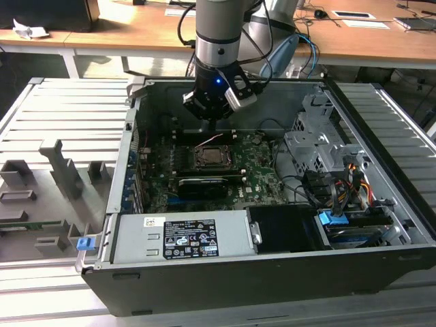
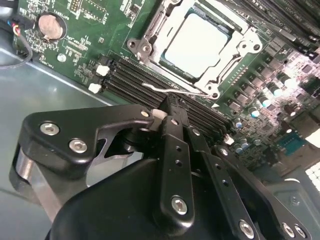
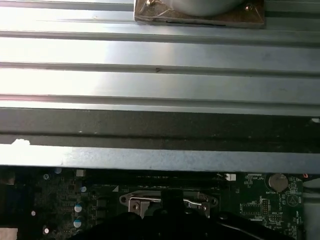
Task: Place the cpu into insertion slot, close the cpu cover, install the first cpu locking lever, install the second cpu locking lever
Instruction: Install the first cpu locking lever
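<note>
Two steps appear complete: the cpu lies silvery face up in the insertion slot, and the cpu cover lies flat around it. One thin wire locking lever stands raised at an angle at the socket edge nearest the gripper; it is not latched. Jaws are together, tips at that lever, over the motherboard inside the computer case.
</note>
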`<state>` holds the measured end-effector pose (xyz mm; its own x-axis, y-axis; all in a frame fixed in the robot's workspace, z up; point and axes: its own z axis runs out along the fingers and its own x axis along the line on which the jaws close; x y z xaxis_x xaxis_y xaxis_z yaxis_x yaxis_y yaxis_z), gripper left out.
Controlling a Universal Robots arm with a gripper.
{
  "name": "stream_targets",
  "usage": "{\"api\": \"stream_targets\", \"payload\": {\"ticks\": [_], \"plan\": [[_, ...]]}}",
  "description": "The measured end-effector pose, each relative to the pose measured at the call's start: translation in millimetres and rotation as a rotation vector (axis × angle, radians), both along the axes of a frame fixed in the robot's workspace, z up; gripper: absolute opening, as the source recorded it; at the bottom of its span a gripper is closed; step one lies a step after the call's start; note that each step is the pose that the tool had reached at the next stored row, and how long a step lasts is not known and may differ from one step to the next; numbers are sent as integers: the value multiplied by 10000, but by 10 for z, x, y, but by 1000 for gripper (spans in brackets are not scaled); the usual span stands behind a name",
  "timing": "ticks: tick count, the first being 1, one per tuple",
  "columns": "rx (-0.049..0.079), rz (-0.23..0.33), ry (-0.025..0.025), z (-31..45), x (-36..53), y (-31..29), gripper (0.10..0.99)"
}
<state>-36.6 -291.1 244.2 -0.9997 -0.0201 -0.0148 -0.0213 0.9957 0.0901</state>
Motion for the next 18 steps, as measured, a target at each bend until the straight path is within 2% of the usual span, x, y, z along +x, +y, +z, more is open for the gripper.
{"api": "stream_targets", "payload": {"ticks": [6, 11, 13, 18], "plan": [[114, 0, 0, -79, 1, 1, 106], [118, 13, 0, -114, 25, 6, 106], [116, 201, 1, -136, 33, 9, 106], [117, 208, 2, -161, 104, 30, 106]]}}
